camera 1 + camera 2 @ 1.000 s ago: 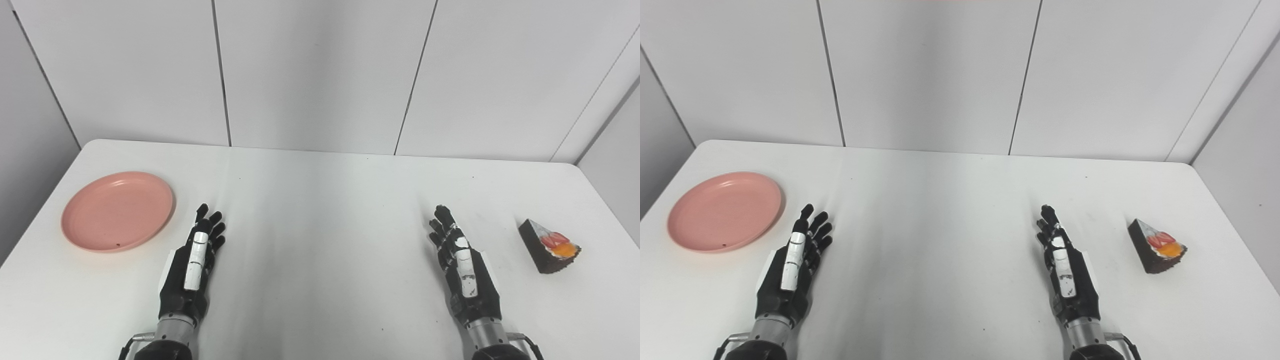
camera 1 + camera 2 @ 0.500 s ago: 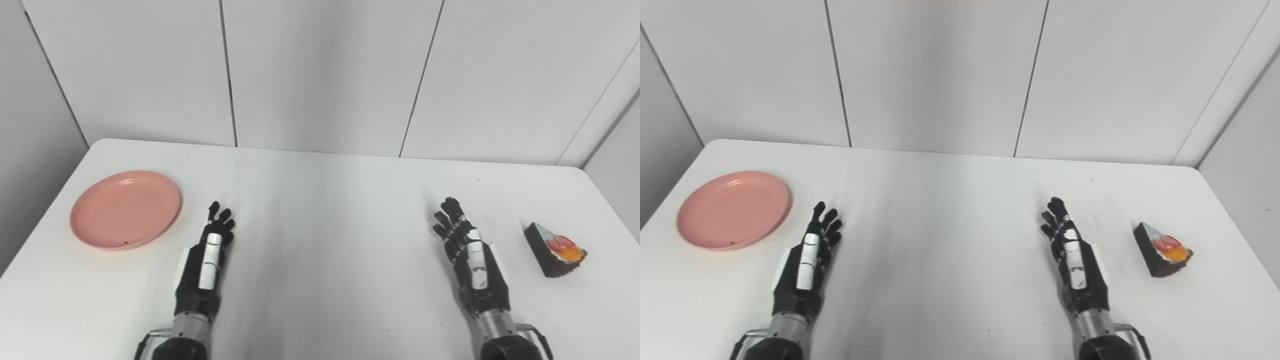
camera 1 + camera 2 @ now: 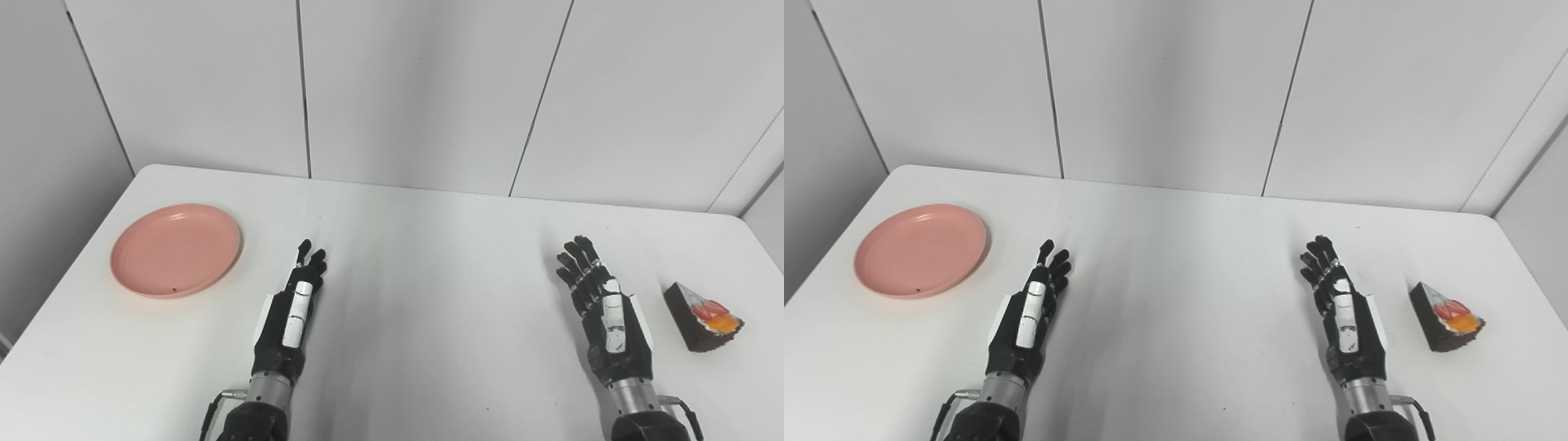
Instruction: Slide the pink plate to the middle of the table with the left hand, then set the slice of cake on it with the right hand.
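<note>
Both my hands empty over the table, nothing gripped.
My left hand and right hand hover nearest, fingers extended and spread. Slice of cake sits near my right hand, at the right edge. Pink plate lies farther out on the white table, left side, apart from my left hand.

Plate far left; cake far right (table).

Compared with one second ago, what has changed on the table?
The camera has turned left, so the whole picture shifted right. The pink plate and the slice of cake stayed in place; the open left hand and the open right hand moved a little to the right, holding nothing.
</note>
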`<move>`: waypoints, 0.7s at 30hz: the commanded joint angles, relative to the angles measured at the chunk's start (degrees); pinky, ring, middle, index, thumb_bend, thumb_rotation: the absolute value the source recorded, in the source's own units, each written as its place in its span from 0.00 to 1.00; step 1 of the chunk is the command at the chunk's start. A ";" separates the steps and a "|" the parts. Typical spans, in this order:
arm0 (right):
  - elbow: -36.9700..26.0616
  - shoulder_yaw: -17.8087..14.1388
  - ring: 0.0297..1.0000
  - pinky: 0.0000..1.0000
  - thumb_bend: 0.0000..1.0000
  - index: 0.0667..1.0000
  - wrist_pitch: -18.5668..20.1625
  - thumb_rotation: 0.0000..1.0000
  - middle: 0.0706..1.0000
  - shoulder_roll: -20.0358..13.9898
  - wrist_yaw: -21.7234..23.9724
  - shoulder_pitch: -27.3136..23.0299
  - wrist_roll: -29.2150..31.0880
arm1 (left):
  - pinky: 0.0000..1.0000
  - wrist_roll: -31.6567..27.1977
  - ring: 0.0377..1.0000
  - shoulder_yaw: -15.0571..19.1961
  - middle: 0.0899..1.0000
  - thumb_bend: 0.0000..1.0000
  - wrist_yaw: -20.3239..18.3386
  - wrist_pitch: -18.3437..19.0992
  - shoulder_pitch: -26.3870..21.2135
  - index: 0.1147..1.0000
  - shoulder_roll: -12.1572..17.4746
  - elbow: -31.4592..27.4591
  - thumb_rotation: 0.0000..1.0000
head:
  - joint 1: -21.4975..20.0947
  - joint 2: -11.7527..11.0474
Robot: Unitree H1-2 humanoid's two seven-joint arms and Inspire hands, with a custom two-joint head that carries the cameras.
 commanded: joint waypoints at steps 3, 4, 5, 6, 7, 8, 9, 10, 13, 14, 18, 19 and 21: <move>2.01 -0.12 0.92 0.94 0.85 0.92 -1.15 0.95 0.92 0.23 1.05 2.98 0.90 | 0.97 0.69 0.96 -0.26 0.95 0.66 0.31 -0.90 0.08 1.00 -0.40 1.67 0.96 | 0.55 -1.21; 1.97 -0.11 0.92 0.95 0.84 0.93 -0.96 0.96 0.93 0.22 1.14 3.01 1.05 | 0.97 0.67 0.96 -0.26 0.96 0.65 0.33 -1.08 0.07 1.00 -0.46 1.83 0.96 | 0.55 -1.21; 1.98 -0.09 0.93 0.95 0.84 0.93 -0.78 0.96 0.93 0.25 1.18 2.99 1.13 | 0.97 0.57 0.96 -0.25 0.96 0.64 0.26 -1.31 0.00 1.00 -0.48 2.15 0.96 | 0.81 -1.84; 2.00 -0.07 0.93 0.96 0.85 0.93 -0.67 0.96 0.93 0.26 1.21 2.97 1.17 | 0.98 0.50 0.96 -0.25 0.96 0.63 0.21 -1.48 -0.05 1.00 -0.49 2.38 0.97 | 0.81 -1.84; 2.25 -0.07 0.93 0.96 0.85 0.93 -0.65 0.96 0.93 0.28 1.34 2.88 1.35 | 0.98 0.51 0.96 -0.25 0.96 0.62 0.21 -1.60 -0.12 1.00 -0.50 2.70 0.97 | 0.98 -2.31; 2.43 -0.08 0.93 0.96 0.85 0.94 -0.64 0.96 0.93 0.30 1.45 2.82 1.49 | 0.98 0.53 0.96 -0.25 0.96 0.63 0.23 -1.70 -0.18 1.00 -0.51 2.91 0.97 | 0.98 -2.31; 2.73 -0.08 0.93 0.97 0.86 0.94 -0.66 0.96 0.93 0.36 1.48 2.72 1.51 | 0.98 0.61 0.96 -0.27 0.97 0.63 0.23 -1.92 -0.26 1.00 -0.48 3.33 0.97 | 1.12 -2.96; 2.93 -0.09 0.92 0.96 0.86 0.94 -0.67 0.96 0.93 0.41 1.50 2.65 1.49 | 0.98 0.66 0.96 -0.28 0.97 0.64 0.23 -2.08 -0.32 1.00 -0.45 3.63 0.97 | 1.12 -2.96; 3.12 -0.08 0.92 0.96 0.86 0.94 -0.60 0.96 0.93 0.50 1.50 2.64 1.43 | 0.98 0.94 0.96 -0.39 0.97 0.63 0.26 -2.73 -0.47 1.00 -0.36 4.55 0.98 | 1.24 -3.77; 3.17 -0.05 0.92 0.96 0.86 0.94 -0.59 0.96 0.93 0.50 1.46 2.64 1.32 | 0.99 0.94 0.96 -0.40 0.97 0.61 0.24 -2.85 -0.52 1.00 -0.34 4.77 0.99 | 1.25 -3.87; 3.54 -0.12 0.91 0.95 0.85 0.94 -0.83 0.95 0.92 0.63 1.48 2.52 1.44 | 1.00 0.61 0.96 -0.27 0.97 0.60 0.00 -3.40 -0.75 1.00 -0.45 5.68 0.99 | 1.24 -4.37; 3.59 -0.09 0.91 0.95 0.85 0.94 -0.95 0.95 0.92 0.67 1.43 2.51 1.33 | 1.00 0.49 0.96 -0.22 0.97 0.60 -0.10 -3.56 -0.79 1.00 -0.45 5.90 0.99 | 1.22 -4.49; 3.57 -0.03 0.91 0.94 0.84 0.93 -1.08 0.95 0.92 0.76 1.37 2.52 1.20 | 1.00 0.39 0.97 -0.16 0.97 0.61 -0.20 -3.94 -0.87 1.00 -0.38 6.32 0.99 | 1.07 -4.63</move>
